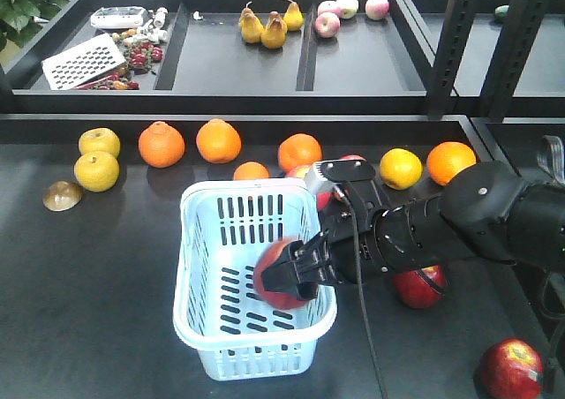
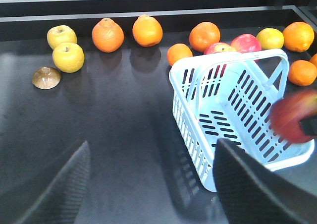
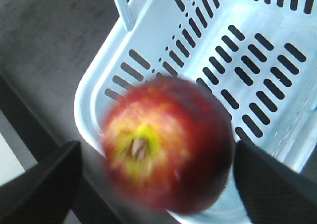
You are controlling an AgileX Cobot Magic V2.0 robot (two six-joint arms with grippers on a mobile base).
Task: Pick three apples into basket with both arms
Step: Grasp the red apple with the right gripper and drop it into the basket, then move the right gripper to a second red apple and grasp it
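A dark red apple (image 1: 274, 275) with a yellow stem patch is in the near right corner of the pale blue basket (image 1: 196, 240). My right gripper (image 1: 298, 275) is around it. In the right wrist view the apple (image 3: 168, 144) is blurred between the spread fingers (image 3: 44, 184), with a gap on each side, inside the basket. It also shows in the left wrist view (image 2: 293, 116) in the basket (image 2: 198, 70). A second apple (image 1: 420, 288) lies under my right arm, a third (image 1: 510, 369) at the front right. My left gripper (image 2: 148, 184) is open and empty.
Oranges (image 1: 161, 144), yellow fruits (image 1: 97, 170), more reddish apples (image 2: 246, 42) and a brown cap (image 1: 63, 196) line the back of the dark table. A shelf behind holds pears (image 1: 264, 26), pink apples (image 1: 349, 11) and a grater (image 1: 84, 61). Black uprights (image 1: 455, 41) stand at the right.
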